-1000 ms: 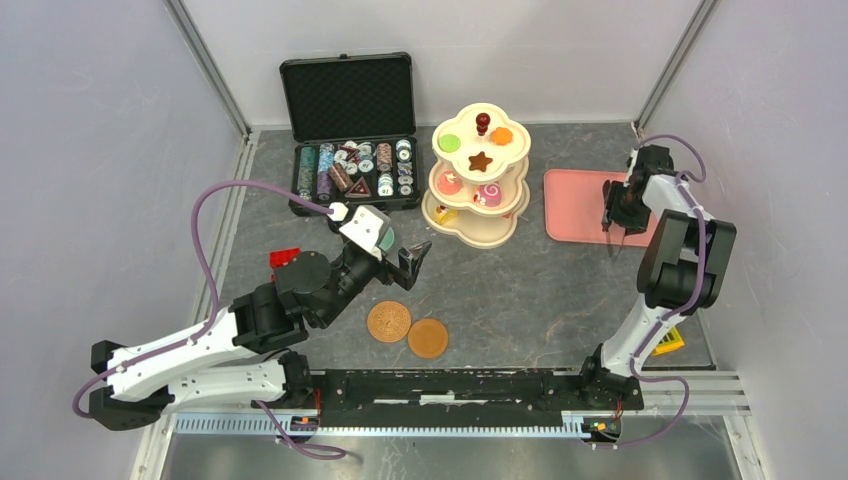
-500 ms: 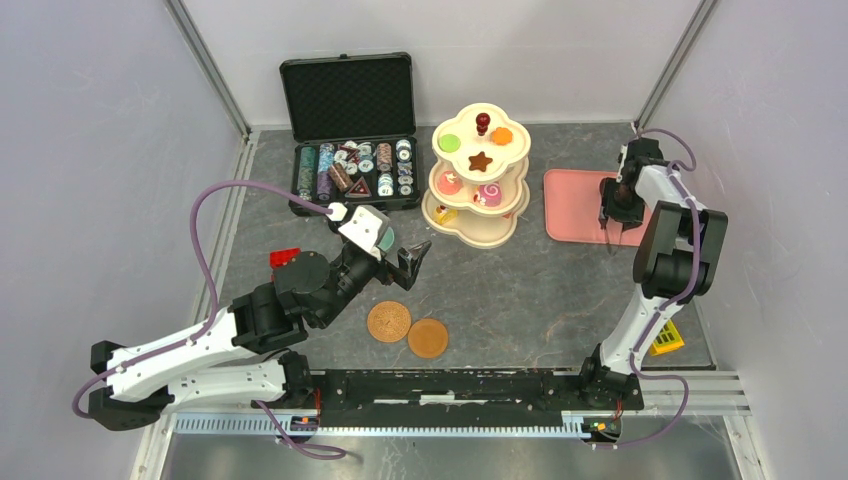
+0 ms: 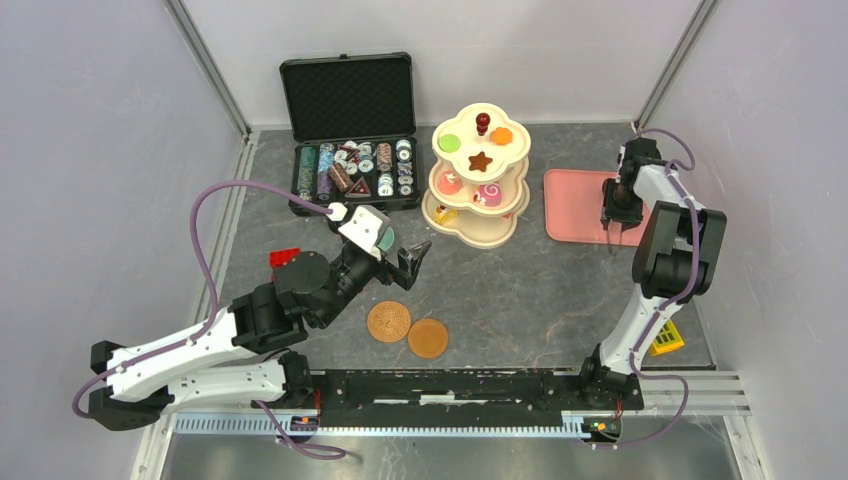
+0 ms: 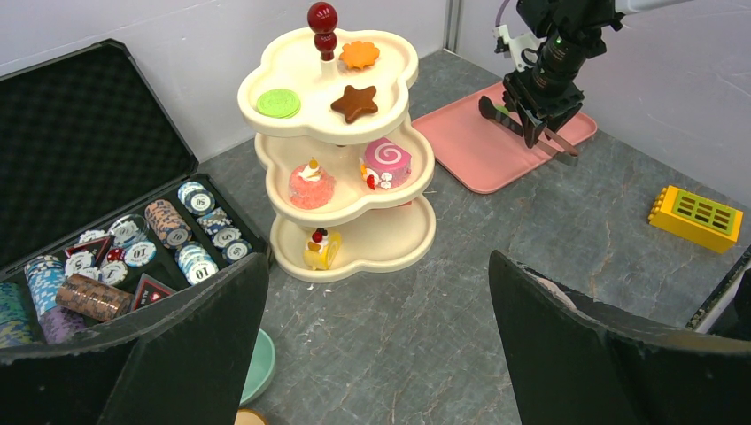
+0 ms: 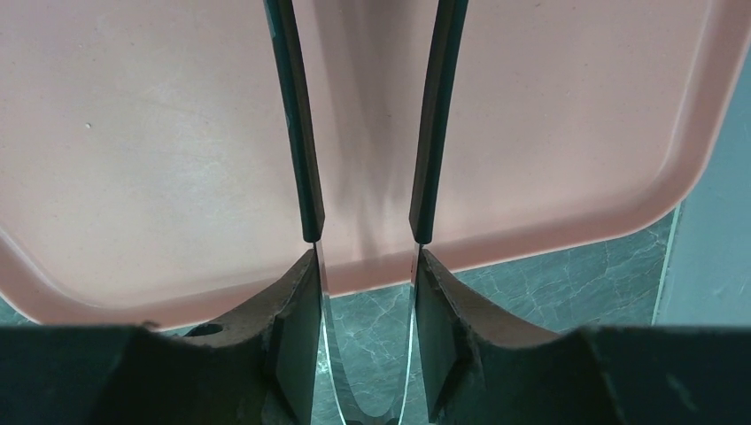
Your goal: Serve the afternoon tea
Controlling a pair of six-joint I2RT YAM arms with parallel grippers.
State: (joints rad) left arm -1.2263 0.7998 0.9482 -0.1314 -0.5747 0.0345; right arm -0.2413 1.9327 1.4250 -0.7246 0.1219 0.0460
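Grey table (image 4: 460, 292): poker chips (image 4: 199, 266) marked 10, beside 3-tier stand (image 4: 350, 202).

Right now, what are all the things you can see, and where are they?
Tiered stand: 1, cream with red knob, back middle.
Toy pastries: 6 showing, mixed colours, on the stand's tiers.
Saucers: 2, brown, front middle, side by side.
Cup: 1, teal, by the left fingers, mostly hidden.
Chip case: 1, black, open, back left.
Tray: 1, pink, back right.
Block: 1, yellow, front right.
Red toy: 1, left side, partly hidden.
Left fingers: open, near the saucers.
Right fingers: slightly apart, above the tray, holding nothing.
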